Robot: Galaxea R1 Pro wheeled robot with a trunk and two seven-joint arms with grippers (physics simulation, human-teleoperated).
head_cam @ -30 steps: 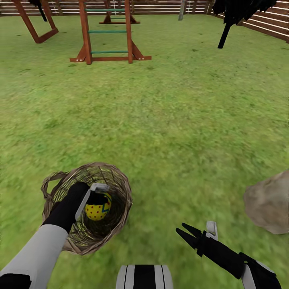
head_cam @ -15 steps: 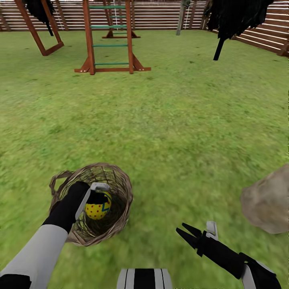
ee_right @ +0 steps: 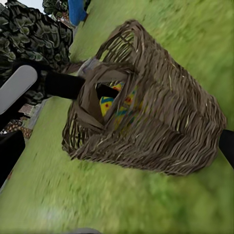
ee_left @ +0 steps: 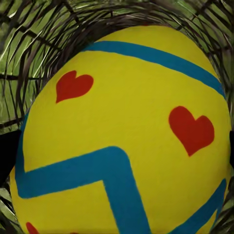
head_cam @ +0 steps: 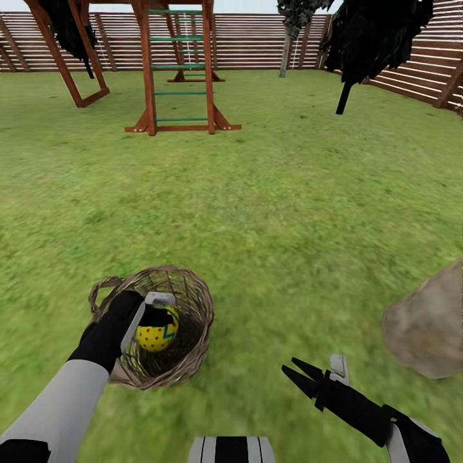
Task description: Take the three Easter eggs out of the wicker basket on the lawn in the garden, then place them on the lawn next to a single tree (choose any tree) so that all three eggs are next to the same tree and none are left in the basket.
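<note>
My left gripper is shut on a yellow Easter egg with red dots and a blue zigzag, held at the mouth of the wicker basket. The basket stands on the lawn at the lower left of the head view. Close up in the left wrist view, that egg shows red hearts and blue bands, with wicker behind it. The right wrist view looks at the basket from the side, with egg colours showing through the weave. My right gripper hangs open over grass, right of the basket.
A grey-brown tree trunk stands on the grass at the right edge. Far ahead stand a wooden playset ladder, a near-black dark tree, a slim grey-green tree and the slatted fence. Open grass lies between.
The head view has tilted up, bringing more fence and treetops into the picture. My left gripper still holds the egg at the basket's mouth. The right arm has not moved.
</note>
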